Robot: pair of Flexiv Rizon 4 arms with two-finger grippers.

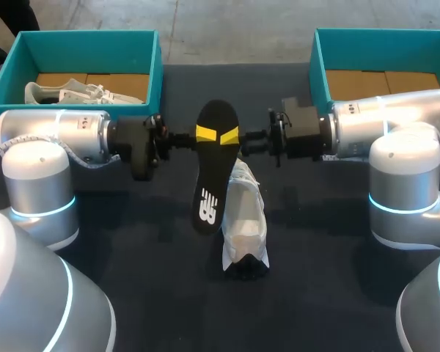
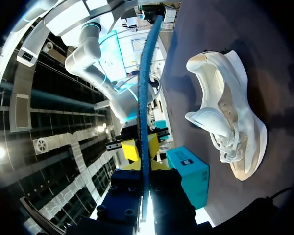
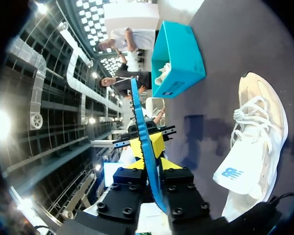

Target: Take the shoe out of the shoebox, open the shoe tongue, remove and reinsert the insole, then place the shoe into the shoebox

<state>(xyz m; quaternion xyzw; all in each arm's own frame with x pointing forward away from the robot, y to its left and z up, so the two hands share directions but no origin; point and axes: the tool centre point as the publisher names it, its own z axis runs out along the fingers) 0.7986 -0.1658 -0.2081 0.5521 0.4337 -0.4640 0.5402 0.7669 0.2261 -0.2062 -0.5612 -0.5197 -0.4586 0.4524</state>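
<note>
Left tool (image 1: pixel 204 134) and right tool (image 1: pixel 230 136) both pinch the insole (image 1: pixel 211 183) above the shoe (image 1: pixel 246 220)

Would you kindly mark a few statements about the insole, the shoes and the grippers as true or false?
1. The left gripper and the right gripper both grip the insole above the table. True.
2. The insole sits inside the shoe. False: it is out and held in the air, while the shoe is on the table.
3. The left box holds a second shoe. True.
4. The left gripper is open. False: it is shut on the insole.
</note>
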